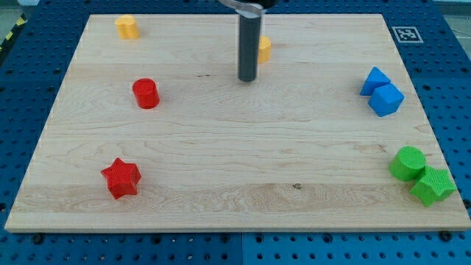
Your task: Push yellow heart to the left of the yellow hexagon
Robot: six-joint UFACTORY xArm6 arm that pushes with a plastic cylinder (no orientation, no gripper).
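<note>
Standing just left of a yellow block (264, 48), largely hiding it, probably the yellow hexagon: my tip (246, 79), a plain rod, no claw to open or close. Far left of it, the other yellow block (127, 26), likely the heart.

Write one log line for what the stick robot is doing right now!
my tip: beside yellow block, on its left | other yellow block: far top left, untouched | task: not done

No readable text; only a black-and-white marker tag (404, 33) (a square pattern) on the board's corner.
</note>
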